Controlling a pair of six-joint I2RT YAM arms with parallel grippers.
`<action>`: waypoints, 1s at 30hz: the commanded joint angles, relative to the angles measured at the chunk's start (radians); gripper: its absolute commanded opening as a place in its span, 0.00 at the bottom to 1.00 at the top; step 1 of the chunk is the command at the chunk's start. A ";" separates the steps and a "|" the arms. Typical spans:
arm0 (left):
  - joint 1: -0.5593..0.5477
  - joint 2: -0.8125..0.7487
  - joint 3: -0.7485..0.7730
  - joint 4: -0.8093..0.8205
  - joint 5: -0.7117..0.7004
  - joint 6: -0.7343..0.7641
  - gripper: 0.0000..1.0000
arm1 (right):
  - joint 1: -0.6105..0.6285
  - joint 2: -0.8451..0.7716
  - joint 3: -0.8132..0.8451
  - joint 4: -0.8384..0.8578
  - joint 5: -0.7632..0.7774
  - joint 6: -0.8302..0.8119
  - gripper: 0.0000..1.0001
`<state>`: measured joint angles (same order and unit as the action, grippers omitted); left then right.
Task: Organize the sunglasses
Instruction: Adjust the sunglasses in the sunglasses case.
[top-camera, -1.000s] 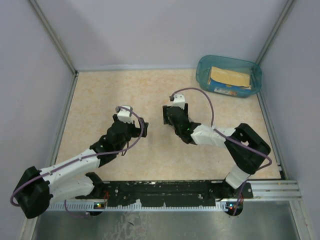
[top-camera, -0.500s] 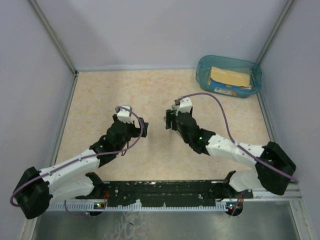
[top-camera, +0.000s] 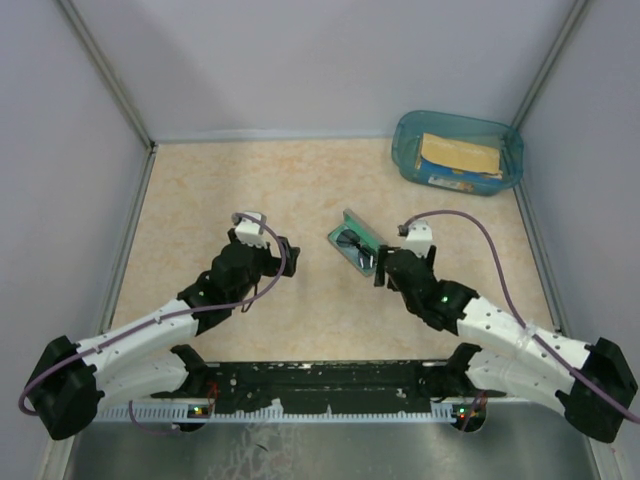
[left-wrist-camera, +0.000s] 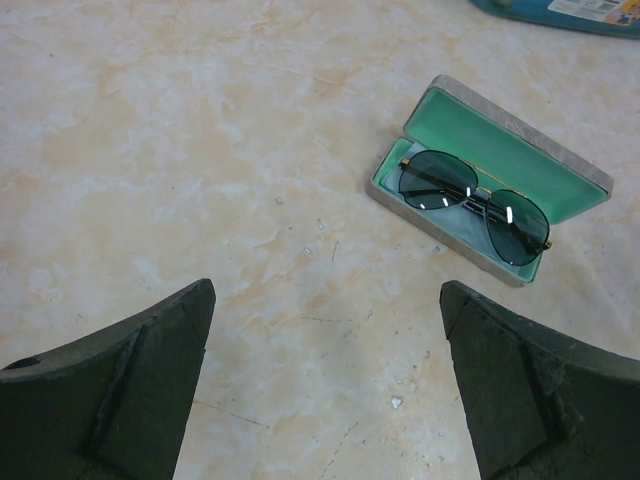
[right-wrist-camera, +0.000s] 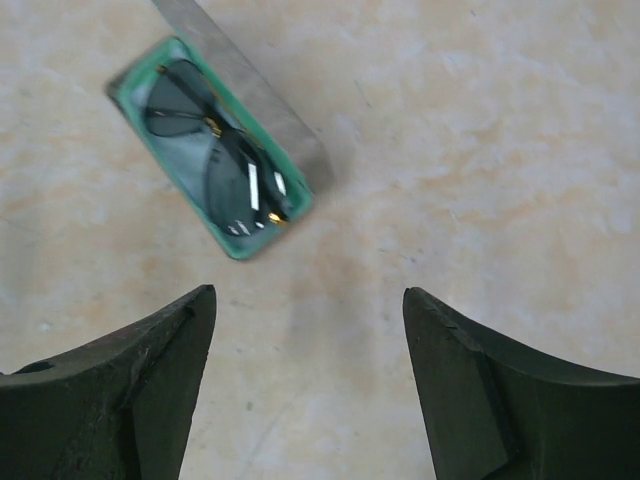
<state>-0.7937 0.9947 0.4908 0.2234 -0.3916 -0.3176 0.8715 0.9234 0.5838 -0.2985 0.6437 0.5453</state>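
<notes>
The sunglasses (top-camera: 353, 243), thin-framed with dark lenses, lie folded inside an open grey case (top-camera: 347, 222) lined in green, at the middle of the table. In the left wrist view the sunglasses (left-wrist-camera: 475, 200) rest in the case (left-wrist-camera: 530, 145) ahead and to the right of my left gripper (left-wrist-camera: 325, 290), which is open and empty. My right gripper (right-wrist-camera: 309, 292) is open too, holding nothing, just short of the sunglasses (right-wrist-camera: 215, 160) and the case (right-wrist-camera: 250, 95). Seen from above, the left gripper (top-camera: 288, 252) is left of the case and the right gripper (top-camera: 383, 270) at its near right end.
A teal plastic bin (top-camera: 403, 150) holding a yellow and blue box (top-camera: 458, 155) stands at the back right corner. Grey walls and metal rails border the table on the left, back and right.
My right arm has drawn back from over the case toward the near right, uncovering the sunglasses in it, and its jaws have widened a little. The left arm has stayed put.
</notes>
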 joint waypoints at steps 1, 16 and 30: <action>0.003 -0.007 0.020 0.011 0.051 -0.003 1.00 | -0.076 -0.038 -0.048 -0.081 -0.019 0.054 0.76; 0.002 -0.024 0.015 0.020 0.066 -0.006 1.00 | -0.205 0.167 -0.064 0.135 -0.132 -0.036 0.80; 0.002 -0.034 -0.002 0.045 0.053 0.002 1.00 | -0.237 0.283 -0.027 0.217 -0.155 -0.065 0.80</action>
<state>-0.7940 0.9741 0.4911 0.2314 -0.3389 -0.3176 0.6498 1.1889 0.4999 -0.1398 0.4900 0.4976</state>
